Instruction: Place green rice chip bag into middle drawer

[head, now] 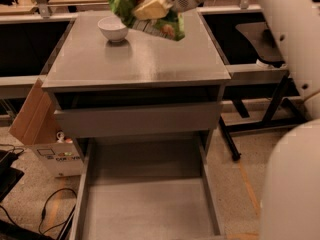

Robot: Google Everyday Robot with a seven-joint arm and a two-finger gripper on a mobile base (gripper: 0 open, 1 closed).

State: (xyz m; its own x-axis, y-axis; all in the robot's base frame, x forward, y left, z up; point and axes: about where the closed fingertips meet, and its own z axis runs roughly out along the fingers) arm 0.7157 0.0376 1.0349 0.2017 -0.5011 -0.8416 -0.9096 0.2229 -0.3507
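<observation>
The green rice chip bag (150,15) is crumpled bright green foil with white and orange patches. It hangs in the air above the back of the cabinet top. My gripper (149,8) is shut on the bag, at the top of the view. The middle drawer (145,204) is pulled out wide below, a grey tray with a flat floor and low side walls. Nothing lies in it. The bag is well above and behind the drawer.
A white bowl (112,28) stands on the grey cabinet top (140,64), left of the bag. The top drawer (137,120) shows a plain front panel, slightly out. A cardboard box (37,119) leans at the left. My white arm (295,174) fills the right edge.
</observation>
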